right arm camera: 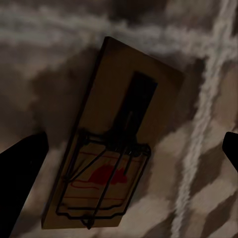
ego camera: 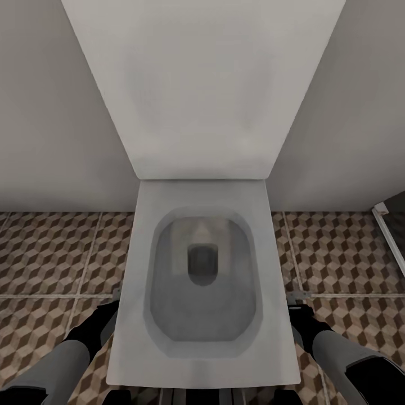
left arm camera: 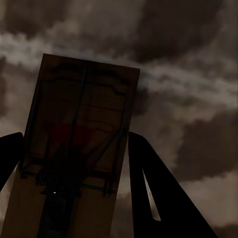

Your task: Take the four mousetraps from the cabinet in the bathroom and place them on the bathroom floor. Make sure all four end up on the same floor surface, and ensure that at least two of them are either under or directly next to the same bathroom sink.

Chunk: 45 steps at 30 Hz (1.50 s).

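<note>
My left gripper [left arm camera: 74,144] is shut on a mousetrap [left arm camera: 84,114], a flat brown board with a wire bar, which sits between the two dark fingers above the blurred bathroom floor [left arm camera: 193,99]. A second mousetrap [right arm camera: 119,144] lies flat on the patterned floor [right arm camera: 208,163], and my right gripper [right arm camera: 129,153] stands open around it with its fingers wide apart. In the head view the left gripper [ego camera: 114,304] is low beside the toilet's left flank and the right gripper [ego camera: 298,306] is low at its right flank. The cabinet and the sink are out of view.
A white toilet [ego camera: 270,337] with its lid raised against the pale wall [ego camera: 50,112] stands straight ahead between my arms. Cube-patterned floor tiles [ego camera: 50,253] spread to both sides. A white frame edge [ego camera: 388,225] stands at the far right.
</note>
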Tool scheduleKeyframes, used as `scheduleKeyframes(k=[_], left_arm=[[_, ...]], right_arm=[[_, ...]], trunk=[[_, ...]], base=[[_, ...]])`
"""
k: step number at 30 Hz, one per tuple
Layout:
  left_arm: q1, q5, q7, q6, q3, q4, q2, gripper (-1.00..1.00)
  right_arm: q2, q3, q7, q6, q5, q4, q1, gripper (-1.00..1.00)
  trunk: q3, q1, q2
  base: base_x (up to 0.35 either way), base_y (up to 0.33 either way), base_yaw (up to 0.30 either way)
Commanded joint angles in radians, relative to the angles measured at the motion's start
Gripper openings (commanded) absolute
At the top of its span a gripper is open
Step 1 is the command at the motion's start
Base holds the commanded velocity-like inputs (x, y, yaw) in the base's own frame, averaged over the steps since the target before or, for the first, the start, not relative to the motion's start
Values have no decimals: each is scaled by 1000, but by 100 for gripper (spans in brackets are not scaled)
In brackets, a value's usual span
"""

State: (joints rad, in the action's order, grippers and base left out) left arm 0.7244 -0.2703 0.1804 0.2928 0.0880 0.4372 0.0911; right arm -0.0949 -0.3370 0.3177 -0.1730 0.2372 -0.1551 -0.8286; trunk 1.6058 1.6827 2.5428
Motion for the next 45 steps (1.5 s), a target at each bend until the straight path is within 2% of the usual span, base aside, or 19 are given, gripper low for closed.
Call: scheduleKeyframes(k=[1,40,41,45], left_arm=[[0,-17,8,5,10,2,1,-100],[0,-17,10,6,10,2,1,-100],[0,-17,10,6,10,1,1,100],[0,-17,9,6,10,-1,1,100]], right_arm=[[0,-8,3,-6,11,-3,0,100],[0,-9,3,-6,11,-3,0,100],[0,-9,3,-6,11,-3,0,100],[0,-9,3,-6,11,-3,0,100]], trunk=[[1,0,0],[1,0,0],[1,0,0],[1,0,0]], base=[[0,0,0],[0,0,0],[0,0,0],[0,0,0]])
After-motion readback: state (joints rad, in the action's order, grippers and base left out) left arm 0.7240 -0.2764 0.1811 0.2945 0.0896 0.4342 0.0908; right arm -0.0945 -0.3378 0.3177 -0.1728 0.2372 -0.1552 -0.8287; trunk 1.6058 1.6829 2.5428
